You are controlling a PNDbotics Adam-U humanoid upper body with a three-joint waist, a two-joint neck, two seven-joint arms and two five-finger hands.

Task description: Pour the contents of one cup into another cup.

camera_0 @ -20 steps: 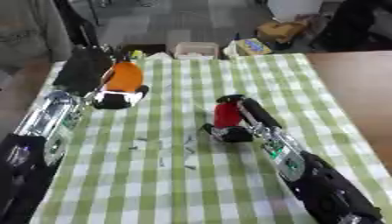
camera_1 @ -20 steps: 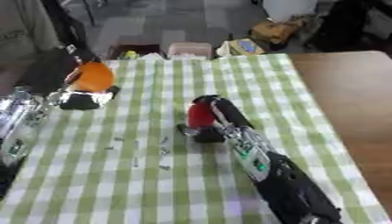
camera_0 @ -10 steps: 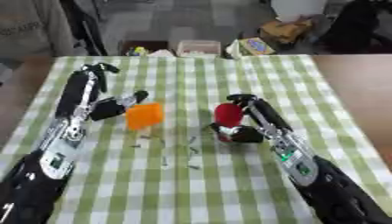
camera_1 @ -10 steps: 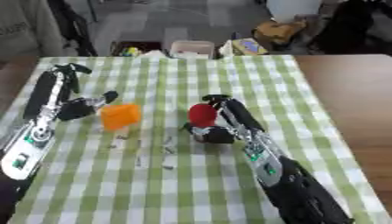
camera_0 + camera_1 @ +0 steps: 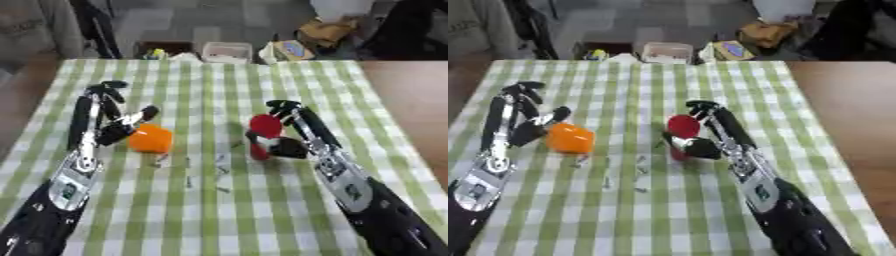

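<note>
1. The bench [image 5: 219, 215], under a green-and-white checked cloth, carries everything; the red cup [image 5: 265, 126] near its middle serves as the landmark here.

2. The right robot hand [image 5: 284, 145] comes in from the near right and has its fingers curled round the red cup, which looks about upright, its mouth not clearly readable. It seems to rest at or just above the cloth — I cannot tell which.

3. The left robot hand [image 5: 118, 131] sits well to the left of the red cup, its thumb and fingers open beside the orange cup [image 5: 150, 138], which lies on its side on the cloth.

4. Small pale bits [image 5: 219, 165] lie scattered on the cloth between the two cups, just nearer than the red cup — too small to name; they may be spilled contents.

5. The step in hand, as I judge it, is setting the cups down and letting go of them. To do it well:
   - set the red cup upright and level before letting go;
   - open the fingers clear of the cup before drawing the hand away;
   - draw back slowly, so as not to knock either cup.
</note>
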